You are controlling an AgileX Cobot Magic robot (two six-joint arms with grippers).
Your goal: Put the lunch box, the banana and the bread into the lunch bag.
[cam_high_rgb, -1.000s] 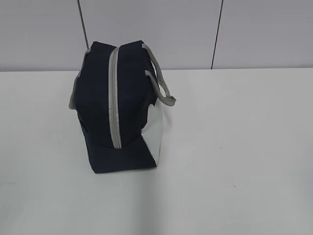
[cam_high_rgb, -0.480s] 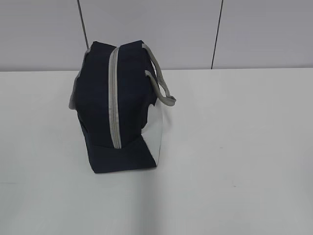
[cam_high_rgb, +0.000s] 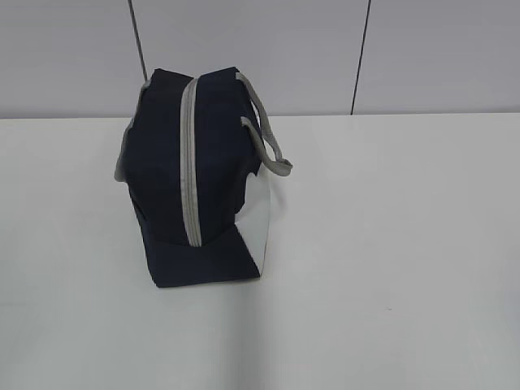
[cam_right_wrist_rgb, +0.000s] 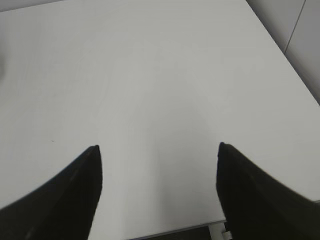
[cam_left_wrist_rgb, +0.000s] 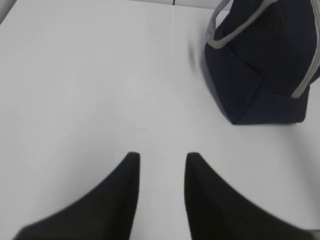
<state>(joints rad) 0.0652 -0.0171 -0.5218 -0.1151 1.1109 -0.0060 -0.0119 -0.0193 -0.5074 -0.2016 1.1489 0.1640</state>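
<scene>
The navy-blue lunch bag (cam_high_rgb: 195, 179) stands on the white table left of centre, its grey zipper running down the end facing the camera and closed, grey handles hanging to its right. It also shows at the upper right of the left wrist view (cam_left_wrist_rgb: 265, 65). The lunch box, banana and bread are out of view. My left gripper (cam_left_wrist_rgb: 161, 157) is open and empty above the bare table, near and left of the bag. My right gripper (cam_right_wrist_rgb: 159, 147) is open wide and empty over bare table near its front edge. Neither gripper shows in the exterior view.
The white table (cam_high_rgb: 390, 244) ends at a grey panelled wall (cam_high_rgb: 422, 49) behind. In the right wrist view the table's front edge (cam_right_wrist_rgb: 175, 231) and right edge (cam_right_wrist_rgb: 295, 65) show.
</scene>
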